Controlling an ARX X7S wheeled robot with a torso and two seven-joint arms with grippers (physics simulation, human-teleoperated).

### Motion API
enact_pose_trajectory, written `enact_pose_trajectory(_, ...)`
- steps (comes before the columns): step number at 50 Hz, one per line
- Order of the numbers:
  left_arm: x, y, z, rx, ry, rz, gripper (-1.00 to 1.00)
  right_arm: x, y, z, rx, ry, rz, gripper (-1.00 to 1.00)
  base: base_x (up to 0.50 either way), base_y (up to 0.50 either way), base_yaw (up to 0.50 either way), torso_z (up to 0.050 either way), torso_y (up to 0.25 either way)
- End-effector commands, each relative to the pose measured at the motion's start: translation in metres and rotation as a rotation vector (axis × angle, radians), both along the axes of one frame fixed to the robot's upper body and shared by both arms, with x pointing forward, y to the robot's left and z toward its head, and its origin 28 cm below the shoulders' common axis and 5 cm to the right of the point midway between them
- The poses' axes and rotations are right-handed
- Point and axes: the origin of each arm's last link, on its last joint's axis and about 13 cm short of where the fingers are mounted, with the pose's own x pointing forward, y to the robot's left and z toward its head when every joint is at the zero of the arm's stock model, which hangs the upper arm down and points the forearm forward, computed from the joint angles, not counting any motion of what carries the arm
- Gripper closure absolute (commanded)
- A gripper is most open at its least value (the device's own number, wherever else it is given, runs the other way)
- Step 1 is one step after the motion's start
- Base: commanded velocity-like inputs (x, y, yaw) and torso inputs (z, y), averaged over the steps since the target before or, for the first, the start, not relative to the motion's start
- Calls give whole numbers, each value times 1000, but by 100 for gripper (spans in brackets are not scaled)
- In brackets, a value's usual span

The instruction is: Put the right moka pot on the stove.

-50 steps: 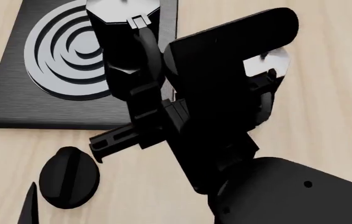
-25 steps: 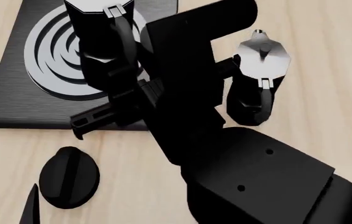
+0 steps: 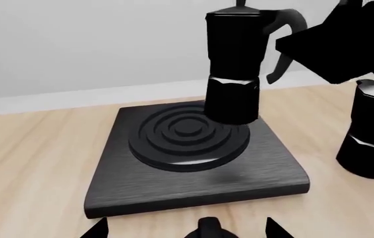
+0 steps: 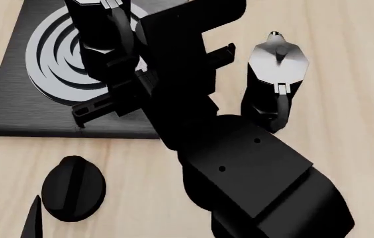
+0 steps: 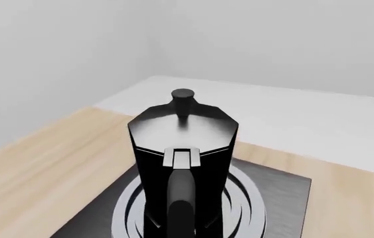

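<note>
Right gripper (image 4: 117, 69), largely hidden behind its own arm in the head view, is seen clamped on the curved handle of the right moka pot (image 3: 234, 69); the grip itself is not fully shown, and closure is inferred from the pot being carried. The pot is held above the stove (image 3: 194, 171), over the right side of the burner rings (image 3: 187, 135), apparently clear of them. Left gripper (image 3: 204, 230) shows only fingertips, spread apart and empty.

A risk is judged: released here, the pot could be set off-centre on the rings and tip, or swing about its handle. The second moka pot (image 4: 276, 82), just beside the stove, could be struck by the arm.

A light wooden tabletop (image 4: 345, 99) carries the stove; a pale wall (image 3: 74, 44) stands behind.
</note>
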Motion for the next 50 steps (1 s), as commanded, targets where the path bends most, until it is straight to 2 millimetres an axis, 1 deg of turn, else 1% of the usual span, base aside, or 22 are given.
enact_pose_trajectory(1,-1,0,0,-3,-4,-5,-100,17,5,5,5,-54,5,100,0,0,0,0,10)
enact_pose_trajectory(12,-1,0,1,-2,-6,-9,-100,28,12,6,7,-56,10,100,0,0,0,0,1)
enact_pose_trajectory(34,-1,0,0,0,0,-12,-100,45,24,-4,22,-60,44,100,0,0,0,0,1)
enact_pose_trajectory(47,-1,-1,1,5,-2,-24,-100,51,30,-13,26,-61,84,100,0,0,0,0,1)
enact_pose_trajectory(50,-2,-1,1,5,-2,-29,-100,56,31,-14,31,-63,85,100,0,0,0,0,0)
